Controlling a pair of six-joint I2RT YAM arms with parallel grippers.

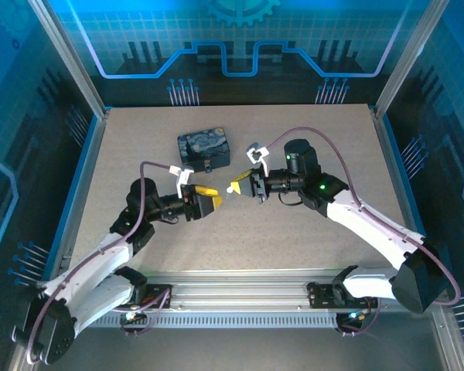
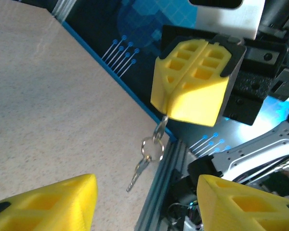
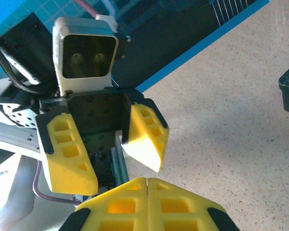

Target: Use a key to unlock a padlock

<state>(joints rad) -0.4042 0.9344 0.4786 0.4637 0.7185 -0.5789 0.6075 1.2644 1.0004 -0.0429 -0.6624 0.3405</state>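
Note:
My right gripper (image 1: 233,188) hangs above the table's middle, shut on the key ring. In the left wrist view its yellow fingers (image 2: 192,82) pinch one small metal piece, and a ring (image 2: 152,148) with the key (image 2: 136,174) dangles below them. My left gripper (image 1: 213,199) faces it from the left, open, with nothing between its fingers (image 2: 53,207). The dangling key hangs just ahead of that gap. In the right wrist view my shut right gripper (image 3: 148,179) points at the open left gripper (image 3: 121,177). I cannot pick out the padlock.
A dark tin (image 1: 204,148) printed with a swirly night sky lies behind the grippers, with a small dark bit at its near edge too small to tell. The speckled table (image 1: 309,232) is bordered by blue rails and an aluminium rail at the front.

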